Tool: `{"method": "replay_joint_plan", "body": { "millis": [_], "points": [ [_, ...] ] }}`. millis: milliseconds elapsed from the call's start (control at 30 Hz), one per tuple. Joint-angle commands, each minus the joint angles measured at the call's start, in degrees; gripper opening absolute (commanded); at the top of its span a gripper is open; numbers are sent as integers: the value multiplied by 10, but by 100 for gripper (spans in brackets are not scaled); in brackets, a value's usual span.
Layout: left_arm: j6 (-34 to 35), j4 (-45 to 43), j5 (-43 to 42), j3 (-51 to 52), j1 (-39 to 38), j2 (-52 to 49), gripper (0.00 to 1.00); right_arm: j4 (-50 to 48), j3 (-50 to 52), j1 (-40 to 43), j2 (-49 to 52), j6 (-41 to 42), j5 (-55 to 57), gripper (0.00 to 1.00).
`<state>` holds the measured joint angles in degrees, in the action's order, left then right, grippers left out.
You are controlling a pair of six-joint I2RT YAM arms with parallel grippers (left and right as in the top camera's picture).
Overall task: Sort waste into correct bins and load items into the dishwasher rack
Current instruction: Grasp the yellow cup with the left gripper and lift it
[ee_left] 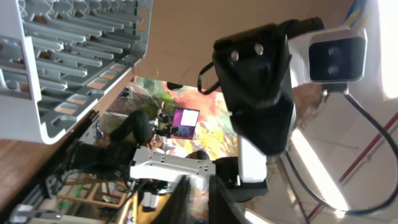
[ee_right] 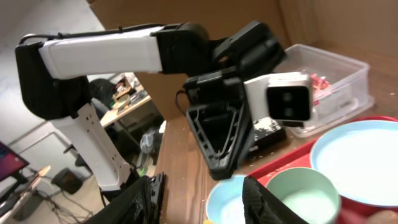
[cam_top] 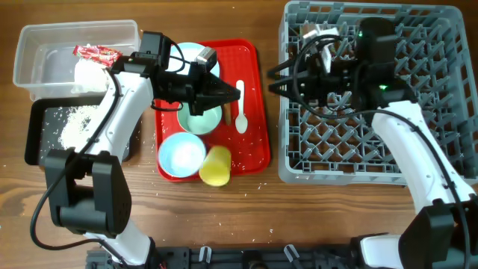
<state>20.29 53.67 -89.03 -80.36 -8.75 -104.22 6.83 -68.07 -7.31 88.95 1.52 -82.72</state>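
Note:
My left gripper is shut and empty, hovering over the red tray and pointing right; its fingers show in the left wrist view. My right gripper is open and empty at the dishwasher rack's left edge, facing it. On the tray are a pale blue plate, partly hidden by my left arm, two bowls, a yellow cup and a white spoon. The clear tub holds the red wrapper and napkin. The black tray holds rice.
The flat red tray lies between the bins and the rack. Stray rice grains dot the tray and the wooden table in front. The sausage stick is visible on the tray; the brown lump is not clearly visible.

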Motion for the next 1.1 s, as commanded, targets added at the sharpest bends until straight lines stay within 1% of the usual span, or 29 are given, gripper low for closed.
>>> {"method": "replay_joint_plan", "body": {
  "millis": [0, 67, 100, 133, 167, 200, 233, 267, 300, 333, 400, 467, 500, 533, 567, 633, 667, 700, 733, 767, 800, 833, 900, 933, 1000, 1067],
  "points": [
    [-4, -1, -13, -9, -1, 14, 4, 3, -8, -2, 5, 1, -29, 48],
    [-6, -3, -4, -9, -1, 14, 4, 4, -8, -2, 5, 1, -28, 48],
    [-6, -3, 10, -9, -1, 14, 4, 14, -8, -2, 5, 2, -16, 49],
    [-6, -3, 43, -9, -1, 14, 6, 29, -8, -2, 5, 1, 2, 51],
    [-43, 14, 114, -9, -1, 14, 11, 66, -8, -2, 5, 0, 55, 59],
    [-53, 40, 172, -9, -1, 14, 13, 84, -8, -2, 5, 0, 83, 68],
    [-53, 82, 280, -9, -2, 14, 15, 118, -8, -2, 5, 0, 136, 79],
    [-43, 138, 430, -9, -7, 14, 18, 152, -8, -2, 5, 0, 190, 86],
    [-21, 167, 522, -9, -16, 14, 19, 172, -8, -2, 5, 0, 227, 89],
    [5, 186, 595, -8, -34, 14, 20, 193, -8, -2, 5, 0, 263, 91],
    [29, 188, 648, -4, -76, 14, 21, 216, -8, -2, 5, 0, 294, 93],
    [70, 191, 715, 5, -116, 14, 20, 230, -8, -2, 5, 0, 305, 94],
    [135, 194, 771, 17, -142, 18, 16, 241, -8, -2, 5, 0, 314, 95],
    [175, 192, 796, 30, -152, 27, 15, 247, -8, -2, 5, 0, 323, 95],
    [231, 190, 829, 48, -163, 47, 15, 258, -8, -2, 5, -1, 337, 96],
    [327, 143, 862, 116, -190, 144, 17, 271, -8, -2, 5, -7, 356, 98],
    [344, 128, 866, 134, -197, 170, 18, 273, -8, -2, 5, -14, 356, 98],
    [384, 92, 882, 181, -213, 236, 20, 274, -8, -2, 5, -15, 356, 98],
    [423, 55, 907, 237, -226, 307, 24, 273, -8, -2, 5, -15, 356, 98],
    [439, 16, 919, 296, -230, 367, 27, 274, -8, -2, 5, -15, 355, 99],
    [446, -10, 916, 334, -230, 398, 30, 275, -8, -2, 5, -13, 355, 99],
    [469, -38, 909, 389, -230, 432, 38, 280, -8, -2, 5, -14, 351, 99],
    [468, -86, 906, 450, -230, 450, 38, 290, -8, -2, 5, -15, 351, 100],
    [460, -129, 904, 475, -230, 448, 38, 298, -8, -2, 5, -23, 351, 100],
    [443, -197, 903, 493, -230, 440, 37, 317, -8, -2, 5, -48, 352, 99],
    [424, -230, 899, 494, -230, 429, 35, 333, -8, -2, 5, -61, 354, 100]
  ]
}}
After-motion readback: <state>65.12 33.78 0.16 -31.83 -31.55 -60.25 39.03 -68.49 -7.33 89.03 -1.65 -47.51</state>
